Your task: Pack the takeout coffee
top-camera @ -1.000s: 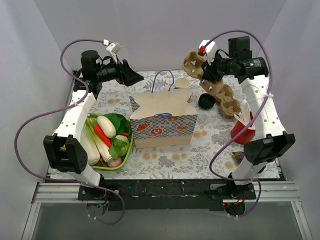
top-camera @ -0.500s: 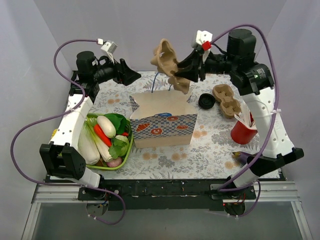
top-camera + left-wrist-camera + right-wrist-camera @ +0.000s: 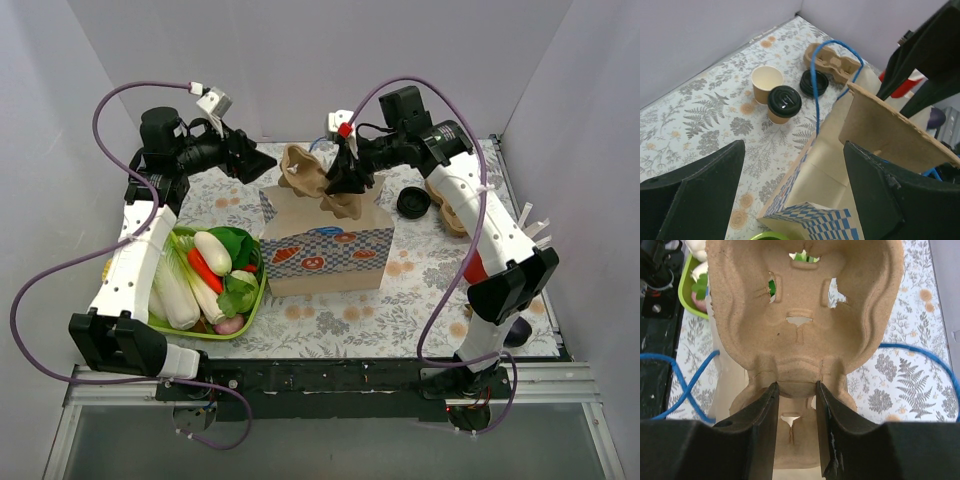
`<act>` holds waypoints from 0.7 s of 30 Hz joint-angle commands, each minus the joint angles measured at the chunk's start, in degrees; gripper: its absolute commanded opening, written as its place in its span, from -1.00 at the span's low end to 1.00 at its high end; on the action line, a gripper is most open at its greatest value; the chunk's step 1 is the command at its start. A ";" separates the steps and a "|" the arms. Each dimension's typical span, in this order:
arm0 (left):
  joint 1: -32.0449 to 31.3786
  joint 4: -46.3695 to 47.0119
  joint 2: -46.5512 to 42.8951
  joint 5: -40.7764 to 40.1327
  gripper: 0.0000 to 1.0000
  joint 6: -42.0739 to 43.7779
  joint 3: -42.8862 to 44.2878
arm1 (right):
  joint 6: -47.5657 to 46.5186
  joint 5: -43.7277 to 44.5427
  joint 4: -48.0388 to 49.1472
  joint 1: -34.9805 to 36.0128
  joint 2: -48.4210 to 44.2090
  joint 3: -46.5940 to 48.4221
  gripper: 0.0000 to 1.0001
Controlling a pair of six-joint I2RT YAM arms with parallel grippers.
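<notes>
Your right gripper (image 3: pixel 796 390) pinches the cardboard carrier (image 3: pixel 805 315) over the open paper bag (image 3: pixel 330 245). Your left gripper (image 3: pixel 792 150) is spread w/ nothing in it, nr the far-left corner. The lidded coffee cup (image 3: pixel 784 102) stands by the far edge behind the bag; the top cam can't see it, since arm & carrier block it.

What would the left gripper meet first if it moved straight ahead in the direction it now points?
Most likely the cardboard carrier in the right gripper, just ahead of the left gripper, whose jaws are open. The lidded coffee cup stands farther off on the table; depth is unclear.
</notes>
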 commanded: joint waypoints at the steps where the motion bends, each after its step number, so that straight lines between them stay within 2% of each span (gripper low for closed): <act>1: -0.35 -6.55 -0.23 8.69 0.60 8.44 2.15 | -9.85 3.07 -7.73 0.57 -4.41 -1.53 -0.97; 6: -1.49 -13.05 4.95 13.08 0.58 13.73 7.59 | -14.08 7.38 -10.55 1.54 -7.83 -7.33 -0.97; 12: -2.46 -16.65 11.81 19.32 0.55 13.90 13.14 | -12.86 10.19 -11.08 3.21 -9.51 -11.02 -0.97; 14: -3.25 -21.20 13.65 20.73 0.54 16.00 15.42 | -12.15 11.59 -11.34 3.56 -9.95 -11.99 -0.97; 17: -4.91 -27.97 14.98 20.13 0.54 22.24 16.92 | -11.62 13.35 -11.26 4.09 -11.35 -13.91 -0.97; 21: -7.38 -29.93 15.33 14.69 0.46 26.37 14.91 | -11.54 15.02 -10.99 4.70 -13.29 -16.03 -0.97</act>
